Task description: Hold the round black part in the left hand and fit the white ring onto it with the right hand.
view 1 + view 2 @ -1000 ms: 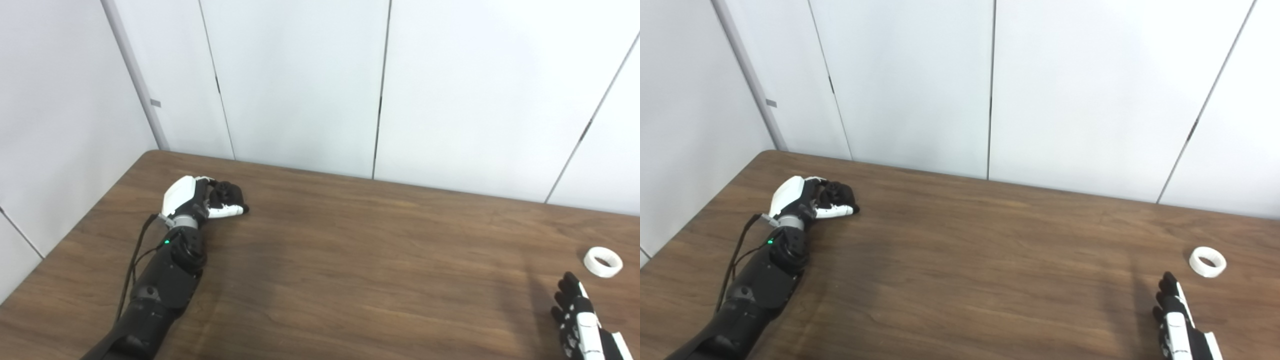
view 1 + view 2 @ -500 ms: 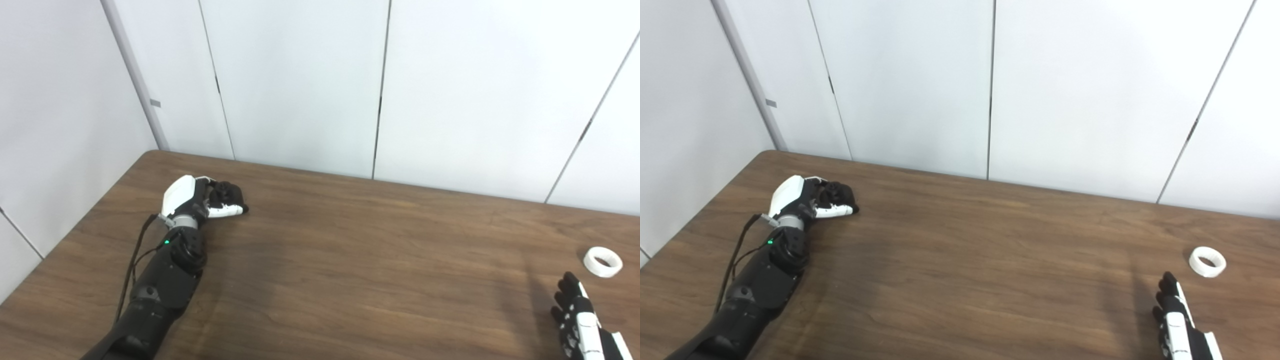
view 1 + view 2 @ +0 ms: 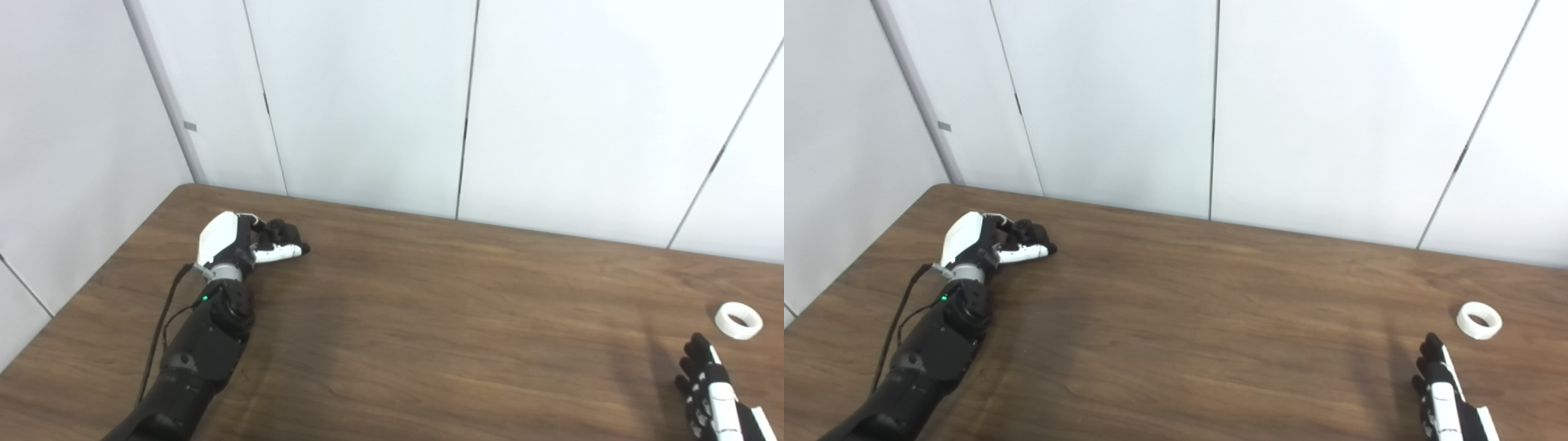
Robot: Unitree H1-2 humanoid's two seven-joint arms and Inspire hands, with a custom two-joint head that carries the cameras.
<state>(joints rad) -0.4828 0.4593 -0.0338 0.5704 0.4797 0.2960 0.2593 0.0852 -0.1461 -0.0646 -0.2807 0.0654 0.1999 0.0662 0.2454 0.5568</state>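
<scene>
The round black part sits in the left hand near the desk's far left corner, the fingers curled around it and the thumb closing underneath, so only a dark rounded bit of it shows above the white fingertips. Whether the part is lifted clear of the wood or resting on it cannot be told from either view. The left arm runs from the bottom left edge up along the left side of the desk, a thin black cable looping beside the forearm.

The white ring lies flat on the desk near its right edge, well apart from the black part, with the whole width of brown wood grain between them. Nothing stands between the two things, and no box, tray or other container is on the desk.

The right hand comes in at the bottom right corner, just short of the ring and not touching it. Its fingers are stretched out and apart, grasping nothing.

Behind the desk's far edge stand plain white wall panels with dark vertical seams.
</scene>
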